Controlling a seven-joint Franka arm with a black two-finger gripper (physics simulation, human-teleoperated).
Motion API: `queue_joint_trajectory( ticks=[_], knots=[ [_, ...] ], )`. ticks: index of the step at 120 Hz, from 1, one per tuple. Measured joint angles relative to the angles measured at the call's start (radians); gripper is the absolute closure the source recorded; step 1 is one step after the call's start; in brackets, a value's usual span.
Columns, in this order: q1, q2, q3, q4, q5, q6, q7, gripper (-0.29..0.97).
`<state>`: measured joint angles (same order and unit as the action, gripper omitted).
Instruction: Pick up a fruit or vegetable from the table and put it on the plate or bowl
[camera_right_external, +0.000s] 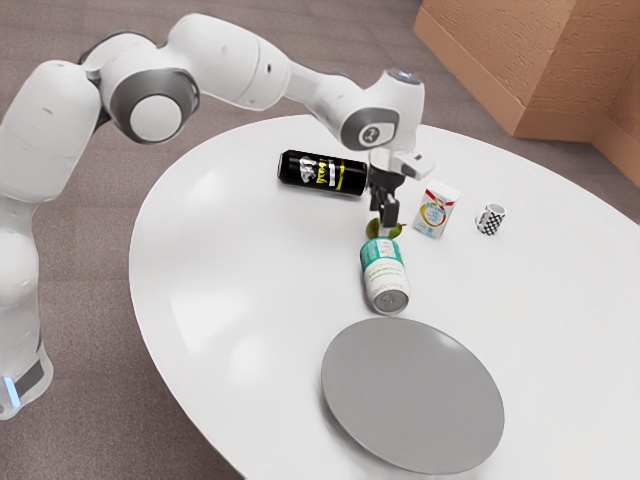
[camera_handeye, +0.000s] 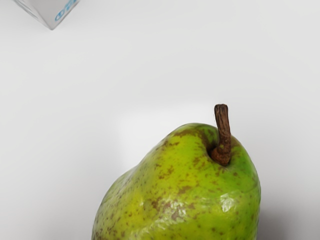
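Near the middle of the white table, the gripper hovered low over the green pear, which stood on the tabletop just beside the teal can; whether it clasped the fruit could not be told. Lift, carry and placing all seemed left, the grey plate lying bare near the table's rim. The can lay between pear and plate, a carton stood close by, and open room lay above.
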<state>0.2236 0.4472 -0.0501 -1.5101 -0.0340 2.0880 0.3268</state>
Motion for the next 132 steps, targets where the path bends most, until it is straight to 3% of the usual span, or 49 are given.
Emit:
queue_joint_trajectory(
  ticks=[53, 93, 132],
  knots=[
    [0.017, 0.058, -0.032, 0.056, 0.004, 0.000, 0.001, 0.02],
    [0.017, 0.067, -0.033, 0.057, 0.010, 0.006, -0.005, 0.43],
    [0.012, 0.018, -0.054, 0.050, 0.016, 0.003, -0.019, 0.44]
  ],
)
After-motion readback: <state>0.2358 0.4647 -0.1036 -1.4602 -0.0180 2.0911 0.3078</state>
